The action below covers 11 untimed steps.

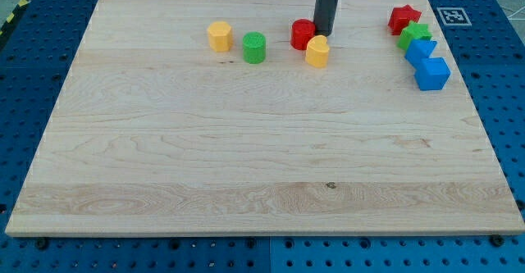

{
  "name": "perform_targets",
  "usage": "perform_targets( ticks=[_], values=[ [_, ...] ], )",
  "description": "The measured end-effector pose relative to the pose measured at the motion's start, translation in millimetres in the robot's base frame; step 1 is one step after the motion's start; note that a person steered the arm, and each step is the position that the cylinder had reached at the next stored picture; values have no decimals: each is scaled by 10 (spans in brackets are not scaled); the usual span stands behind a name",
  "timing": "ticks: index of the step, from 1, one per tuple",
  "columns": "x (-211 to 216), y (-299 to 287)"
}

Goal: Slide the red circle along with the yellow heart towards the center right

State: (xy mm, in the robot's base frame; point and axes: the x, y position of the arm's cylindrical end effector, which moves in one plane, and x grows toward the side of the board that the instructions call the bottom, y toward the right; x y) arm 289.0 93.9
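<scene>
The red circle (302,34) sits near the view's top, just left of centre-right. The yellow heart (317,51) touches it at its lower right. My tip (323,33) stands at the right edge of the red circle, just above the yellow heart, touching or nearly touching both. The rod rises straight up out of the view's top.
A yellow block (219,36) and a green circle (254,47) lie left of the red circle. At the view's top right are a red star (404,18), a green star (415,35) and two blue blocks (420,51) (432,74). The wooden board (246,158) has blue pegboard around it.
</scene>
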Motion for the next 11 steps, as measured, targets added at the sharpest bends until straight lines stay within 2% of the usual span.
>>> perform_targets(
  ticks=[2, 4, 6, 8, 11],
  values=[
    [-105, -742],
    [-47, -1094],
    [174, -976],
    [51, -835],
    [114, -618]
  ],
)
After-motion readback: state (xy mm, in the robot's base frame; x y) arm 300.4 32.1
